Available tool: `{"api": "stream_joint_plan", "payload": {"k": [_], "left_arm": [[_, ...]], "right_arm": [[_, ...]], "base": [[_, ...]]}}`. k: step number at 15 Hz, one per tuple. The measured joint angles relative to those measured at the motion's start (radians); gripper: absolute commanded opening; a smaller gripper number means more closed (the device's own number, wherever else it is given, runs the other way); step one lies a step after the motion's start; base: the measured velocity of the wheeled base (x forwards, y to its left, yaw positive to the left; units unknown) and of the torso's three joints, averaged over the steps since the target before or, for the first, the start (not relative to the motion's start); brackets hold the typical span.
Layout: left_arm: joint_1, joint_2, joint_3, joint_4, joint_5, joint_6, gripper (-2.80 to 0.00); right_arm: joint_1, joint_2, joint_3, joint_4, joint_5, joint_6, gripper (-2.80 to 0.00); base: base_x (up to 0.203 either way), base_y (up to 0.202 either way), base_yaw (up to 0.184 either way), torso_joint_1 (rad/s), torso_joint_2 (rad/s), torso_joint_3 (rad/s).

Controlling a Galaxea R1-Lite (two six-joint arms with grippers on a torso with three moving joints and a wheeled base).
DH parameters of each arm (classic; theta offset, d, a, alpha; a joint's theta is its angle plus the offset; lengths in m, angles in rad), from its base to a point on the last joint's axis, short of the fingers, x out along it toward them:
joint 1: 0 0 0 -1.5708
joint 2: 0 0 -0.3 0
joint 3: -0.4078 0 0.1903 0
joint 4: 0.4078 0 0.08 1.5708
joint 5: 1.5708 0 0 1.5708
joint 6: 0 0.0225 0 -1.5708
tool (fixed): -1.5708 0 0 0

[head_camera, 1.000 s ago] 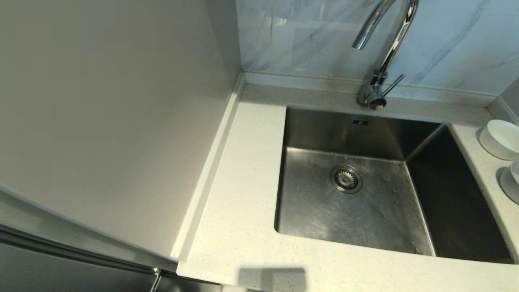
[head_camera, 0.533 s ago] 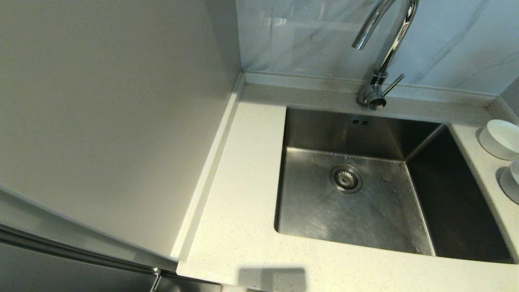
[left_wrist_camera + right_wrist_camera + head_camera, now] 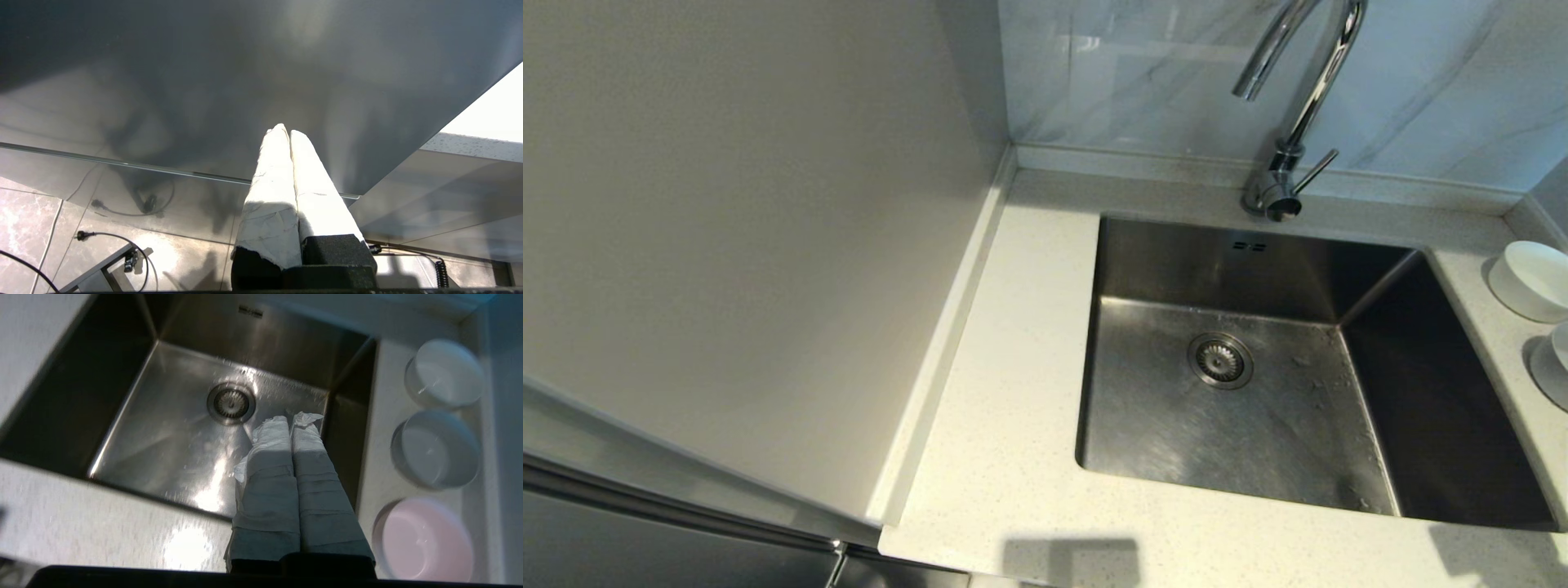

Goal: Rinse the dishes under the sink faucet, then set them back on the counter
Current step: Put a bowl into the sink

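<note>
The steel sink point(image 3: 1143, 408) holds only its drain strainer point(image 3: 1219, 360). The chrome faucet point(image 3: 1307, 98) stands behind it with no water running. On the counter point(image 3: 1013, 367) right of the sink, three bowls stand in a row: a white bowl point(image 3: 445, 373) farthest, a second white bowl point(image 3: 437, 447) in the middle and the pale pink bowl point(image 3: 425, 539) nearest. In the head view only the far white bowl point(image 3: 1531, 279) and the edge of the second white bowl point(image 3: 1560, 347) show. My right gripper point(image 3: 291, 420) hovers shut and empty over the sink's front right part. My left gripper point(image 3: 288, 131) is shut, parked above counter height.
A tall pale panel point(image 3: 727, 245) walls off the counter's left side, and a marbled backsplash point(image 3: 1135, 73) runs behind the faucet. A low raised rim point(image 3: 947, 343) borders the counter. In the left wrist view a dark cabinet front point(image 3: 204, 81) and floor cables point(image 3: 135, 204) show.
A faint shadow has appeared on the counter's front right corner in the head view. The bowls, faucet and sink have not moved.
</note>
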Motion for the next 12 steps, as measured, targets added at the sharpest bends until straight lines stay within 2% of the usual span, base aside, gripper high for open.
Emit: {"api": "stream_joint_plan", "payload": {"k": [4,8,12], "left_arm": [[0.000,0.000,0.000,0.000,0.000,0.000,-2.80],[0.000,0.000,0.000,0.000,0.000,0.000,-2.80],[0.000,0.000,0.000,0.000,0.000,0.000,-2.80]], "right_arm": [[-0.042,0.338,-0.452,0.218,-0.030,-0.001,-2.80],[-0.090,0.568,-0.659,0.293,-0.040,-0.029,-2.80],[-0.206,0.747,-0.796,0.297,-0.042,-0.154,-2.80]], "base": [[0.000,0.000,0.000,0.000,0.00,0.000],[0.000,0.000,0.000,0.000,0.00,0.000],[0.000,0.000,0.000,0.000,0.00,0.000]]}}
